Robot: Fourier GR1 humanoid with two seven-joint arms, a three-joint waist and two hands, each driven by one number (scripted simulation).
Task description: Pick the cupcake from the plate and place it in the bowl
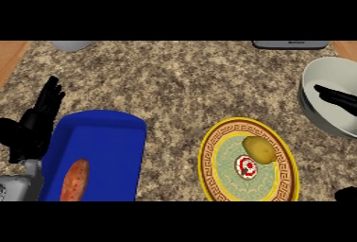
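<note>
1. The cupcake (247, 166) sat on the plate (209, 163), toward its upper right. From above it showed only as a small yellowish-brown oval.
2. Whether anything else lay on the same plate, touching or just overlapping the cupcake's upper right side, could not be told.
3. The bowl (314, 80) stood on the worktop (174, 80) up and to the right of the plate, apart from it. Its right side was cut off by the view's edge.
4. The right robot hand (338, 100) came in from the right edge over the bowl, fingers stretched out straight, holding nothing. Its palm and wrist were out of view. A dark scrap at the lower right corner could not be identified.
5. The left robot hand (40, 116) rested at the left edge, fingers up and relaxed, beside the blue tray (105, 137). It held nothing.
6. An orange item (75, 180) lay on the tray, its lower end cut off.
7. Two grey objects at the top edge, one left (71, 45) and one right (289, 44), were mostly cut off and could not be made out.
</note>
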